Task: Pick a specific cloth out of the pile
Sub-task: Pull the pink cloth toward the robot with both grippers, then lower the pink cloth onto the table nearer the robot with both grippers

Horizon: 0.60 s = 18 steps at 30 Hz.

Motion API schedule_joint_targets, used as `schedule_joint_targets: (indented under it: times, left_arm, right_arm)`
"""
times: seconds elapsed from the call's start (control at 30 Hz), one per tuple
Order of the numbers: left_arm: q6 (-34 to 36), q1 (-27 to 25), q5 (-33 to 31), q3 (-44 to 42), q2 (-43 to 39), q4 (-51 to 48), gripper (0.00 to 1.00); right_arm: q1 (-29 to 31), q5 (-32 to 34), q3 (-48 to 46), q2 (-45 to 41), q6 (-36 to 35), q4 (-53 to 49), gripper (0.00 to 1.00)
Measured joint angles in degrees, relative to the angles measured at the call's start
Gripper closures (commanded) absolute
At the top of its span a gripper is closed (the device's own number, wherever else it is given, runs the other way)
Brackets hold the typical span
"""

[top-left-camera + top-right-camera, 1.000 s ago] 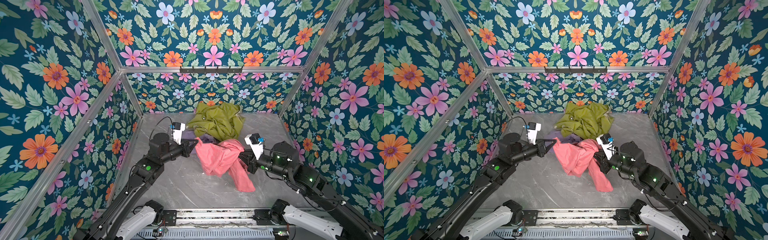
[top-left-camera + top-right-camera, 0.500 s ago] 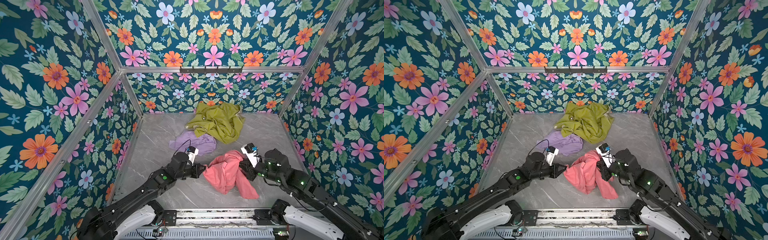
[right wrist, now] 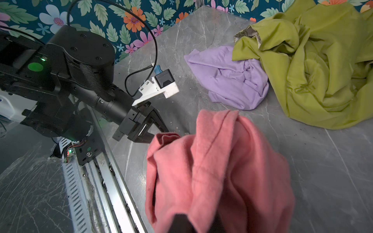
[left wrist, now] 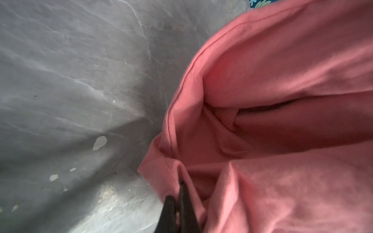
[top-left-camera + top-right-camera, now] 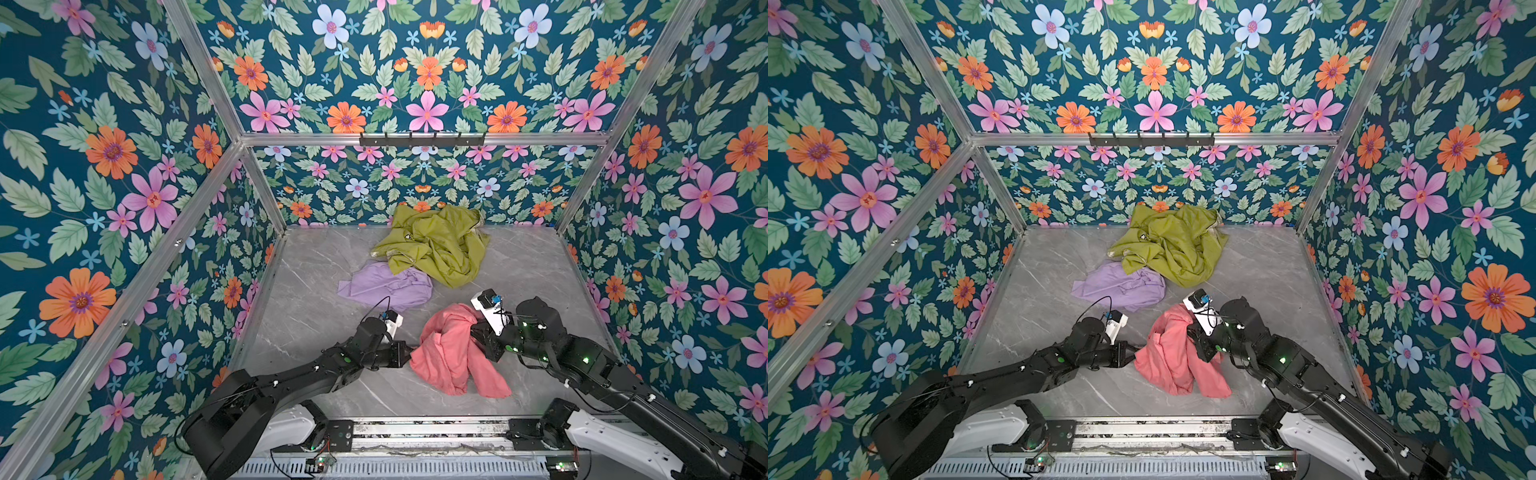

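The cloth [image 5: 451,353] is a plain salmon-pink garment of soft fabric, bunched in loose folds toward the front of the grey marbled surface [image 5: 316,307]. It lies near the pile [image 5: 432,249] without touching it. The left claw [image 5: 409,354] pinches a hemmed fold at its side, and the right claw [image 5: 477,332] grips its raised top, with fabric draped over it. By the back wall, the pile is a crumpled olive-green cloth [image 5: 440,241] overlapping a smaller pale lilac cloth [image 5: 384,286].

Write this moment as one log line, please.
pink cloth: apart from lilac cloth, green cloth | left fingers: shut on its edge | right fingers: shut on it
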Motion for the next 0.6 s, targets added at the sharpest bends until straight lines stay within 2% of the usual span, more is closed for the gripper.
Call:
schedule_joint_targets:
  times: [0.13, 0.27, 0.37, 0.47, 0.6]
  left_arm:
    - [0.0, -0.42, 0.81, 0.52, 4.04, 2.58, 0.97]
    - [0.07, -0.61, 1.31, 1.07, 6.49, 4.02, 0.56]
    - [0.42, -0.57, 1.36, 2.32, 6.49, 3.72, 0.4]
    - [1.62, -0.04, 0.66, 3.43, 4.37, 2.36, 0.31]
    - [1.95, 1.14, -1.62, 3.21, 1.29, 1.09, 0.3]
  right_arm:
    - [0.0, -0.81, -2.12, 0.39, 0.04, 2.27, 1.0]
    - [0.02, -1.49, -2.82, 0.5, 0.31, 3.45, 1.0]
    - [0.0, -1.66, -2.4, 0.42, 0.42, 3.67, 1.0]
    - [0.0, -1.38, -1.09, 0.42, 0.11, 3.56, 1.0]
    - [0.02, -0.02, 0.57, 0.5, -1.25, 2.95, 1.0]
